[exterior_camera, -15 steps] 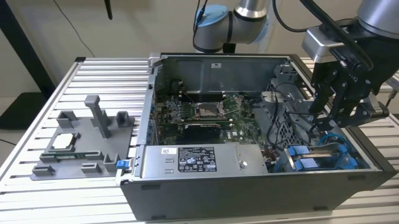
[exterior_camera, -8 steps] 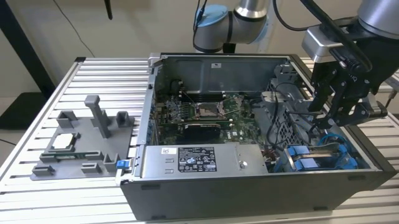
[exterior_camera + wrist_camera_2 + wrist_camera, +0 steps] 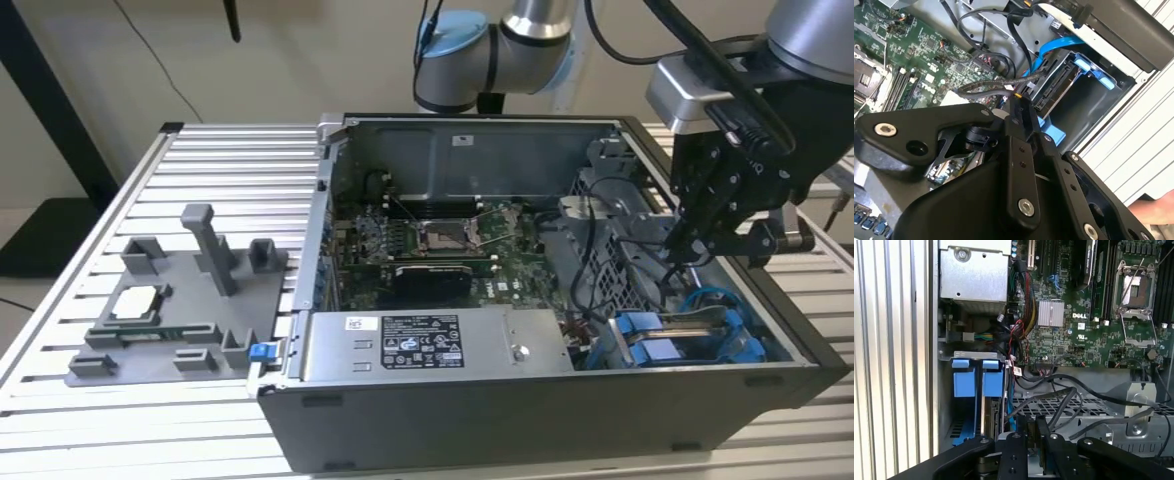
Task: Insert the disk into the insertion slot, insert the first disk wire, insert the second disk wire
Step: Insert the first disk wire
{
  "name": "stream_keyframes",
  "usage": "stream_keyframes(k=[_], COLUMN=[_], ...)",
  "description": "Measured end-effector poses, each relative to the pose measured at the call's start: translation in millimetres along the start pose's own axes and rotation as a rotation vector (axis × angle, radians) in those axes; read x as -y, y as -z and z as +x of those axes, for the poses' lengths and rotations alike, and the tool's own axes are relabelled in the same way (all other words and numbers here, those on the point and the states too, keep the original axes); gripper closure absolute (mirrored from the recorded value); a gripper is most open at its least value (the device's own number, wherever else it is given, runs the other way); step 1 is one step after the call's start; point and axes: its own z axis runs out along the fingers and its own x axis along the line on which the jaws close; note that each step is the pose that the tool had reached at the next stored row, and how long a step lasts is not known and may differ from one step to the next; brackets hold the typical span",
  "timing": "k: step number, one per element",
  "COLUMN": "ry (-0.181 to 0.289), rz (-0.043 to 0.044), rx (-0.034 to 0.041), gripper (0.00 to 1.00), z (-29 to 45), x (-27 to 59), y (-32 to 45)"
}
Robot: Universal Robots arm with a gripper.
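place: robotics lab bench | evidence: slotted aluminium table (image 3: 200, 150) across the frame | grey parts fixture (image 3: 174, 300) lower left | opened computer case (image 3: 534, 425) centre | industrial robot arm (image 3: 514, 45) top

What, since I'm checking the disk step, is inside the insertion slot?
The blue-framed disk sits inside the insertion slot, with a blue cable reaching its connector edge. Its deeper end is covered by the slot's walls.

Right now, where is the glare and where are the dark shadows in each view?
Exterior view: even light, the table bright, the case's drive corner shaded. First wrist view: the heatsink shines white, the slot under the blue tabs is dark. Second wrist view: the table washes out pale.
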Motion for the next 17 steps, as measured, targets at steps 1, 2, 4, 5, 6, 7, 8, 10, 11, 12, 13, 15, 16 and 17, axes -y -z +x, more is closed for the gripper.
stream_keyframes(k=[1,2,4,5,6,7,8,10,11,12,13,15,16,17], ry=[0.0,0.0,0.0,0.0,0.0,0.0,0.0,0.0,0.0,0.001,0.001,0.001,0.002,0.002], rz=[0.0,0.0,0.0,-0.0001,-0.0001,-0.0001,-0.0001,-0.0001,-0.0002,-0.0003,-0.0005,-0.0006,-0.0007,-0.0009], rx=[0.0,0.0,0.0,0.0,0.0001,0.0,0.0,-0.0001,-0.0013,-0.0067,-0.013,-0.0204,-0.0259,-0.0323], gripper=[1.0,1.0,1.0,1.0,1.0,1.0,1.0,1.0,1.0,1.0,1.0,1.0,1.0,1.0], z=[0.0,0.0,0.0,0.0,0.0,0.0,0.0,0.0,0.0,0.0,0.1,0.5,0.6,0.8], x=[0.0,0.0,0.0,0.0,0.0,0.0,0.0,0.0,0.1,0.4,0.8,1.8,2.6,3.6], y=[0.0,0.0,0.0,0.0,0.0,0.0,0.0,0.0,-0.2,-0.5,-1.1,-2.7,-3.0,-3.4])
